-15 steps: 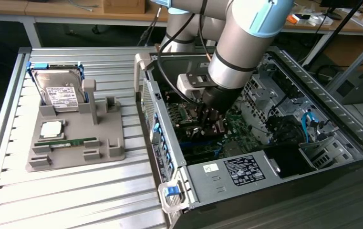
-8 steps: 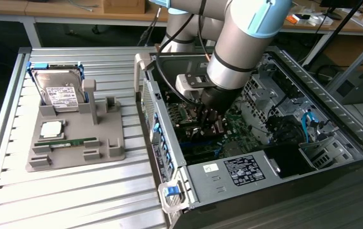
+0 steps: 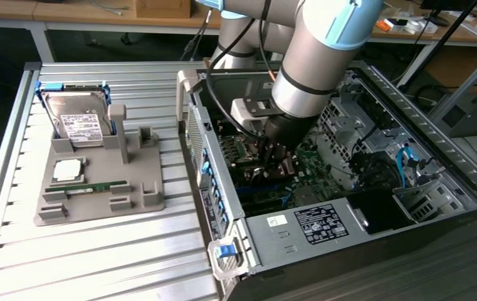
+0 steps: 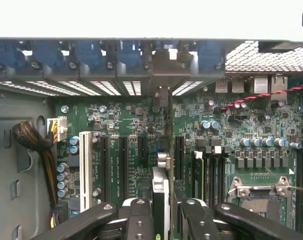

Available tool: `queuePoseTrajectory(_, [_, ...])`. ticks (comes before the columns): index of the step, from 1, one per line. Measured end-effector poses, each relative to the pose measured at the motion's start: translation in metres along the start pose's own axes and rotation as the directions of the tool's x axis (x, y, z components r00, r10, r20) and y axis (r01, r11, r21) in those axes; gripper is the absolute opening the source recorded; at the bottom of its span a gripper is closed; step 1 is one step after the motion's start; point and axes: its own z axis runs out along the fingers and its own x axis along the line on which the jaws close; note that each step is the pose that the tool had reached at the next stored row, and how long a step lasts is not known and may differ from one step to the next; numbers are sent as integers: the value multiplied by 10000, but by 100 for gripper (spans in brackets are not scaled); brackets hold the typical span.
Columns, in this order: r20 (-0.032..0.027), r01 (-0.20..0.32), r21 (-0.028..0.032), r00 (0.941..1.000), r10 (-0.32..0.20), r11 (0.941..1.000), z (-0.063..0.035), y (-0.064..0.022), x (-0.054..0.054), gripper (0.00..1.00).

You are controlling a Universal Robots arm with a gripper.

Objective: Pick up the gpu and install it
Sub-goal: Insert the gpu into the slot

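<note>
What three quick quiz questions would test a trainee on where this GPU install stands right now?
1. True or false: the gripper is down inside the open computer case, above the motherboard.
2. What is the gripper shut on? A) the hard drive B) the gpu C) the memory stick
3. Fill in: the hard drive and memory stick sit on the grey ____ at the exterior view's left.

Key: 1 true; 2 B, the card is edge-on between the fingers, standing over the slots; 3 holder.

The tool [image 4: 166,212] grips the gpu [image 4: 161,192] edge-on above the motherboard [image 4: 121,150] slots.
</note>
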Motion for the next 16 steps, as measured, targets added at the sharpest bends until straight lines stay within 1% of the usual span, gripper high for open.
queuePoseTrajectory(16, [-4,13,-1,10000,-13,10000,-2,18,27,27])
